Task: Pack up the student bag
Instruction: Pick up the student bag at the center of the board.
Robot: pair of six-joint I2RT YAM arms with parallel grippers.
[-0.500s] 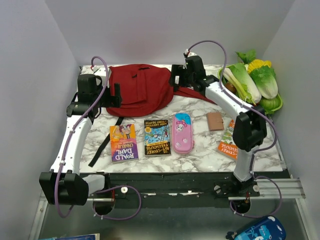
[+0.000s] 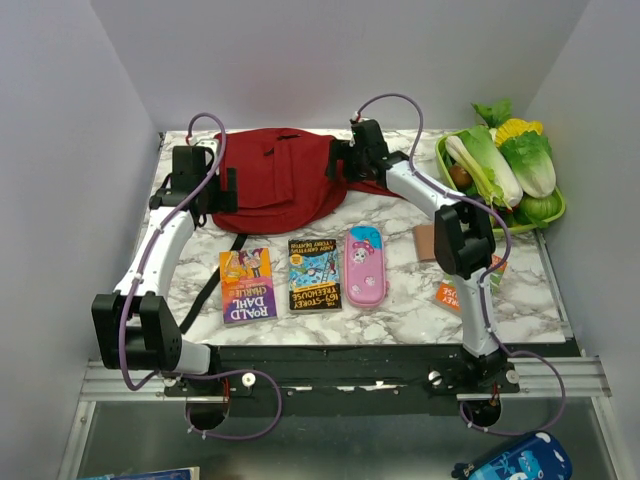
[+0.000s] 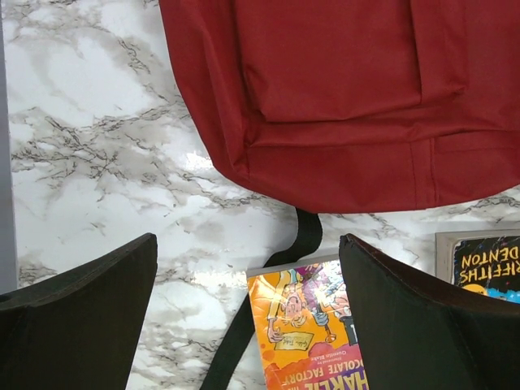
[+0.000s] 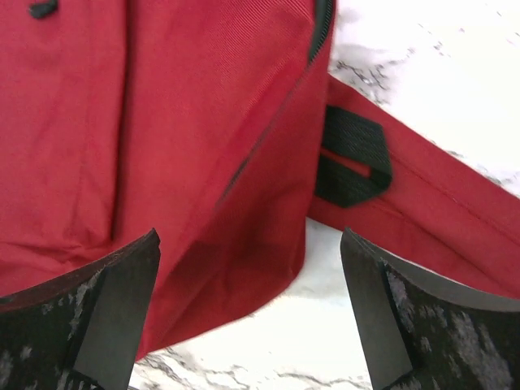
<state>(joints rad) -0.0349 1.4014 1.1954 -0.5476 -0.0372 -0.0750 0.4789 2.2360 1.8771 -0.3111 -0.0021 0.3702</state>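
The dark red student bag (image 2: 275, 180) lies flat at the back middle of the marble table. My left gripper (image 2: 225, 190) is open and empty at the bag's left edge. In the left wrist view (image 3: 248, 260) its jaws have a black strap and part of a book between them, just in front of the bag's bottom edge (image 3: 341, 106). My right gripper (image 2: 340, 160) is open and empty at the bag's right edge. In the right wrist view (image 4: 248, 244) its jaws straddle the bag's corner (image 4: 162, 122), beside a red shoulder strap (image 4: 431, 215) with a black webbing loop (image 4: 349, 154).
A Roald Dahl book (image 2: 248, 285), a Treehouse book (image 2: 314, 273) and a pink pencil case (image 2: 365, 265) lie in a row in front of the bag. A brown wallet (image 2: 428, 243) and an orange book (image 2: 452, 292) lie right of them. A green basket of vegetables (image 2: 505, 165) stands back right. A black strap (image 3: 268, 317) trails beside the Roald Dahl book (image 3: 313, 333).
Both arms have come down lower. The right gripper has shifted left onto the bag's right edge and its elbow now covers part of the orange book. The left gripper stays at the bag's left edge.
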